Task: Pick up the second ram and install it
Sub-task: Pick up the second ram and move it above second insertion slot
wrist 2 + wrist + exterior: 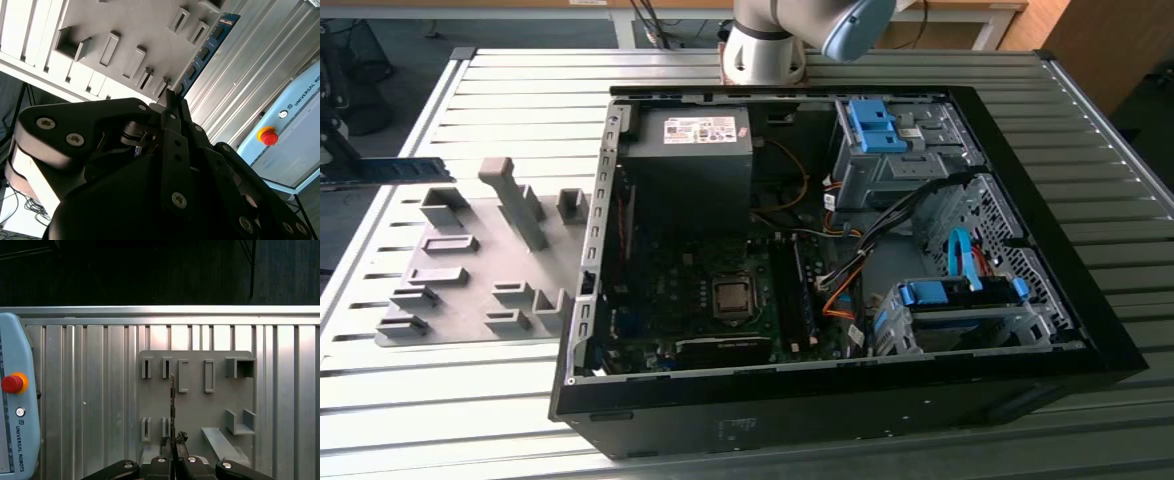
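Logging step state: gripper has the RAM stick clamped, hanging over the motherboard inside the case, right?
Wrong place. The gripper does have the RAM stick clamped, but it hangs over the gray holder tray, outside the case, as the first wrist view shows.

Your exterior view looks down on the black computer case [1067,330]; both wrist views, behind the black gripper [173,441] [172,100], face the grey slotted plate [195,405] [145,25] [460,305] at the exterior view's left.

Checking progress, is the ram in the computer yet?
No, the hand holds the second ram over the grey fixture plate, outside the case.
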